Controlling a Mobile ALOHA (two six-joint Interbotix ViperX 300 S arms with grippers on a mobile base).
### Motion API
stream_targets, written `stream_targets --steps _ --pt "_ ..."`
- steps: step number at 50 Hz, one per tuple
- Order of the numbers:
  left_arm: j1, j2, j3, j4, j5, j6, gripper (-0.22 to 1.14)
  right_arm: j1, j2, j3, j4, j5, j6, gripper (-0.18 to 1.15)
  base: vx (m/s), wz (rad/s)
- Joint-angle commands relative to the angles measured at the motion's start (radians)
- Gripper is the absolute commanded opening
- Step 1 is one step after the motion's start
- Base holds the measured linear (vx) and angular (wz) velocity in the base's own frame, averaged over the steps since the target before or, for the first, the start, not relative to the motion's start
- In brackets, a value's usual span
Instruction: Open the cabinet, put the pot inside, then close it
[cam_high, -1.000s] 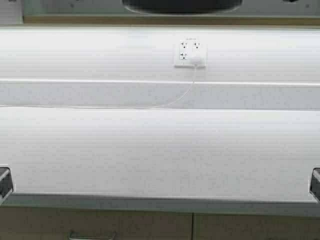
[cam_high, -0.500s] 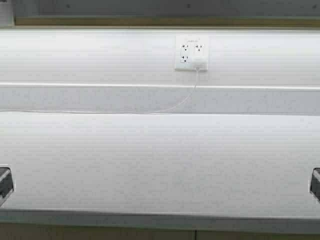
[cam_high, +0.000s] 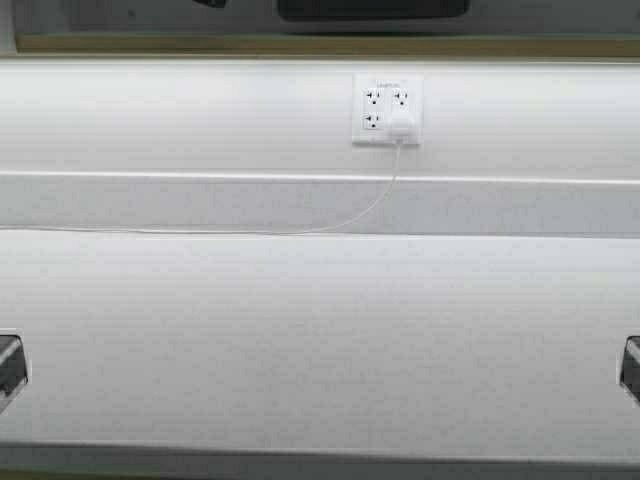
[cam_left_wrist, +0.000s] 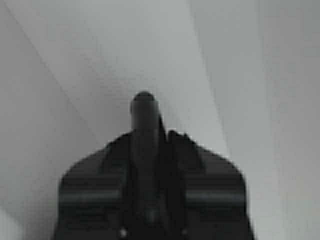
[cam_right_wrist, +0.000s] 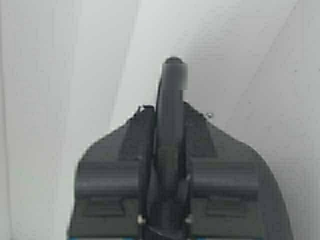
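Pot at top edge, both tools holding something

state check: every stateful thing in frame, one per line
left gripper: partly open, holding something dark, over the white countertop
right gripper: partly open, holding something dark, over the countertop
wall outlet: white adapter plugged into lower right socket, other sockets free
white cable: runs from adapter, lies slack along the counter's back
pot: only a dark sliver at the top edge, state unclear

High view faces the wall closely; wrist views apparently share its countertop.
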Motion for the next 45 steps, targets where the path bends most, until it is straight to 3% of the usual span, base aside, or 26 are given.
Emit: stream_targets --steps 1,22,27,31,38,42,45 --pt "-0.044 -0.026 -0.026 0.008 -0.008 0.04 0.04 0.037 0.002 -0.008 -0.012 -0.037 -0.02 0.08 0.05 0.0" --pt "-0.046 -0.011 0.003 -0.018 -0.017 0.021 0.04 0.034 0.052 0.018 -0.008 -0.083 -0.012 0.08 0.05 0.0" --pt "-0.046 -0.009 0.011 -0.026 -0.071 0.025 0.08 0.031 0.061 0.015 -0.002 -0.087 -0.023 0.16 0.03 0.0" --pt "-0.048 -0.011 0.028 -0.031 -0.161 0.021 0.23 0.028 0.067 0.014 0.0 -0.123 -0.025 0.42 0.01 0.0" --pt "-0.02 -0.037 0.08 -0.092 -0.288 0.008 0.75 -0.012 0.063 0.025 0.017 -0.189 -0.011 1.04 0.0 0.0" --pt "0.006 -0.074 0.133 -0.161 -0.313 -0.005 1.02 -0.051 0.037 0.064 0.044 -0.193 -0.018 1.07 0.0 0.0" --pt "0.029 -0.103 0.173 -0.189 -0.324 -0.003 1.07 -0.078 0.018 0.084 0.049 -0.201 -0.02 1.02 0.0 0.0"
